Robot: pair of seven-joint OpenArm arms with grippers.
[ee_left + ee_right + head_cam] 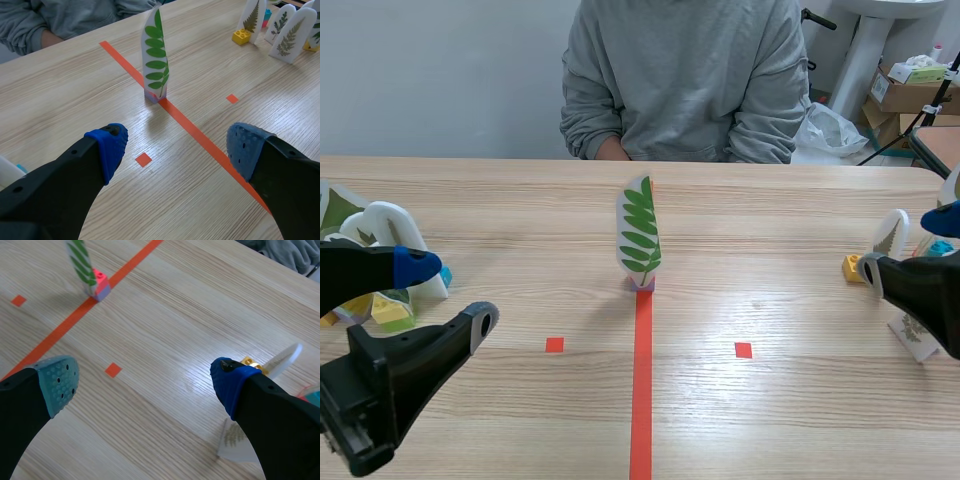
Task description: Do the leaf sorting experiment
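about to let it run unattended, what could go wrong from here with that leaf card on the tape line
1. The tall leaf card stands on a small brick base; a sideways nudge from the open left pincer could tip it.
2. The open right pincer sits close to the side cards; swinging out may knock them over.

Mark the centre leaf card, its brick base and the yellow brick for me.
centre leaf card (640, 235), scene view, green leaf print.
brick base (102, 287), right wrist view, pink face.
yellow brick (241, 36), left wrist view, top studs.
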